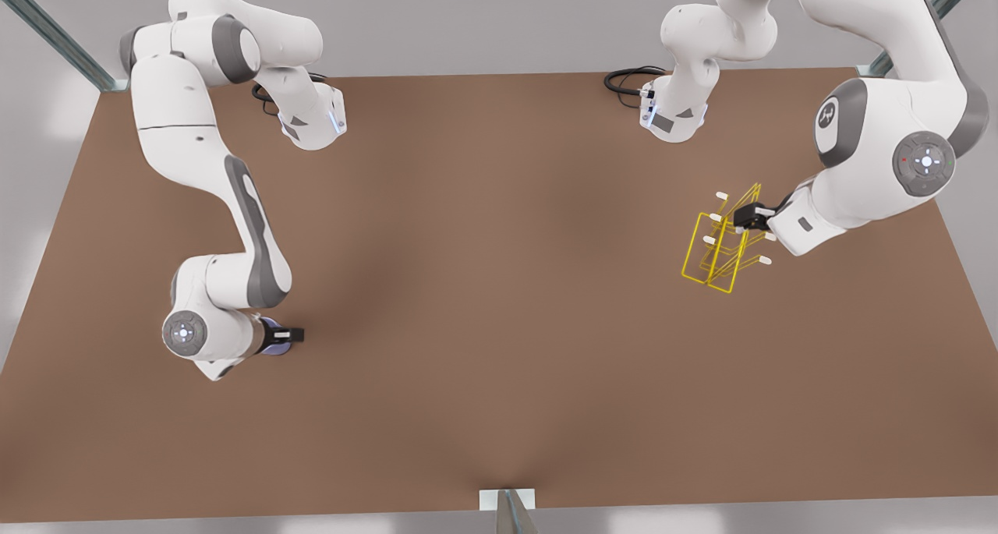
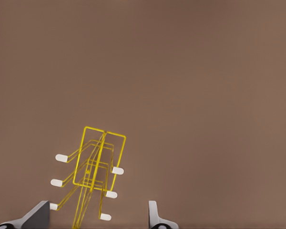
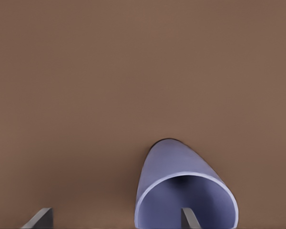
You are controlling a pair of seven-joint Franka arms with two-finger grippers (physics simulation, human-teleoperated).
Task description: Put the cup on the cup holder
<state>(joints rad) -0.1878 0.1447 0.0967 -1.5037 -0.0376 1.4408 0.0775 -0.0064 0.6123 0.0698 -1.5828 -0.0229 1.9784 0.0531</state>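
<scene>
The lavender-blue cup (image 3: 181, 191) rests on the brown table (image 1: 483, 284) with its mouth toward the right wrist camera. My right gripper (image 3: 114, 220) is open right above it, one finger (image 3: 188, 218) over the cup's mouth and the other out to the side. At the front view's left this gripper (image 1: 290, 334) covers most of the cup (image 1: 274, 348). The yellow wire cup holder (image 1: 721, 245) stands at the front view's right. My left gripper (image 1: 750, 218) hovers open at its top edge, with the cup holder (image 2: 95, 171) just ahead of its fingers (image 2: 38, 217).
Both arm bases with black cables (image 1: 628, 78) stand at the table's far edge. A metal post (image 1: 511, 511) rises at the middle of the near edge. Bare brown tabletop stretches between the cup and the cup holder.
</scene>
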